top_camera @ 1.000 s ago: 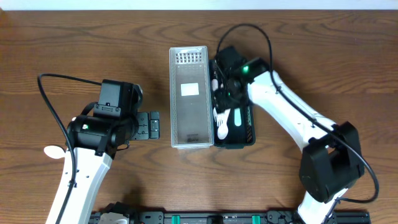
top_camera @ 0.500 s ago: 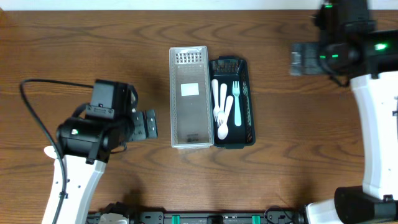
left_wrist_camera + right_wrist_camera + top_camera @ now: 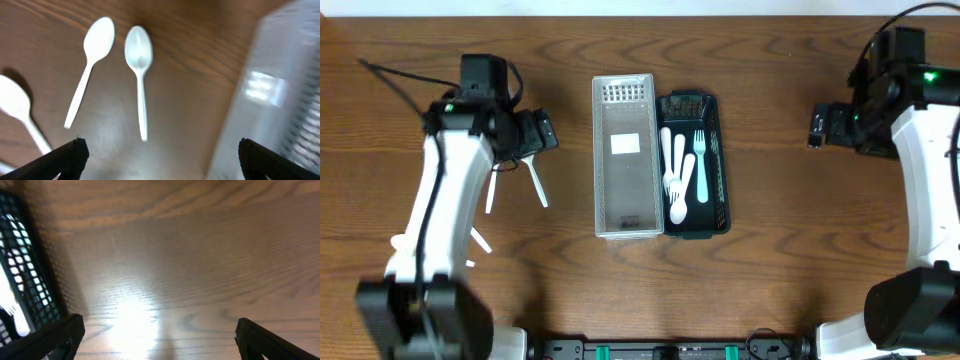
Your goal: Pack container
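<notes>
A black mesh container (image 3: 720, 180) at the table's middle holds several white and pale blue forks and spoons (image 3: 680, 175). A clear plastic lid (image 3: 622, 158) lies against its left side and shows in the left wrist view (image 3: 270, 100). Two white spoons (image 3: 535, 180) lie left of the lid; the left wrist view shows them (image 3: 140, 75) with a third spoon (image 3: 20, 110). My left gripper (image 3: 542, 133) is open and empty above them. My right gripper (image 3: 817, 127) is open and empty over bare wood at the far right; the container's edge shows in its view (image 3: 25, 270).
More white cutlery (image 3: 478, 243) lies on the wood near the left arm's base. The table is brown wood.
My left arm has swung toward the back, uncovering the spoons beside the lid. My right gripper left the container, went to the far right and then came down a little.
</notes>
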Robot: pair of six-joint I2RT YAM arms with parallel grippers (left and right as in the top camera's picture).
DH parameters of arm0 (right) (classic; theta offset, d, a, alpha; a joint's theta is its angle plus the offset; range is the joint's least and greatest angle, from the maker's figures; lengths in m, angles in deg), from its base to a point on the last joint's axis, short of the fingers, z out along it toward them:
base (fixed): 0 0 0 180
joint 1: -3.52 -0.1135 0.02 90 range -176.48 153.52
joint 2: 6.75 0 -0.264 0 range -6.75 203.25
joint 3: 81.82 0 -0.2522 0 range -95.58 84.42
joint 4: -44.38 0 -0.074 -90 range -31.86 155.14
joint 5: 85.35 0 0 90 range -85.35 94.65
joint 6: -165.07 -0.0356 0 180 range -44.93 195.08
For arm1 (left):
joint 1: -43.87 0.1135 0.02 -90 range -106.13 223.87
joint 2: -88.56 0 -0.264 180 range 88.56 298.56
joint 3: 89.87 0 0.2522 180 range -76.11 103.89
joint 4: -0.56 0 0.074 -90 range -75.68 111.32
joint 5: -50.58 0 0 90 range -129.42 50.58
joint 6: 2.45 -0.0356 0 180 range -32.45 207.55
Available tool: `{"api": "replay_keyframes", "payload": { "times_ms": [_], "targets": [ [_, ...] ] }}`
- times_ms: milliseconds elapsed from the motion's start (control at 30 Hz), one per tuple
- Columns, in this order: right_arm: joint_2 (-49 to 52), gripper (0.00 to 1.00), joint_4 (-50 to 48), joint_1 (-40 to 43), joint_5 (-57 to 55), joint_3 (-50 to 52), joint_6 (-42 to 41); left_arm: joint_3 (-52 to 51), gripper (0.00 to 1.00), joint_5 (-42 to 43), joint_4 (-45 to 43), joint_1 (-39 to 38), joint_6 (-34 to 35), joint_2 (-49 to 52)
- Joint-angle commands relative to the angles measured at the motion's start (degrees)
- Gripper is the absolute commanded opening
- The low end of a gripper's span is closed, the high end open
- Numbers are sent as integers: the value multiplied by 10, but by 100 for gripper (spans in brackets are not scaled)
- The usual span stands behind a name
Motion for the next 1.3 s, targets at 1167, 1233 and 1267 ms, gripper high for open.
{"api": "replay_keyframes", "payload": {
  "times_ms": [1167,1233,1267],
  "targets": [
    [0,99,-9,0,10,22,-3,0,59,-9,-72,19,-8,258],
    [0,99,-9,0,10,22,-3,0,46,-9,-72,19,-8,258],
    [0,99,-9,0,10,22,-3,0,41,-9,-72,19,-8,258]
  ]
}}
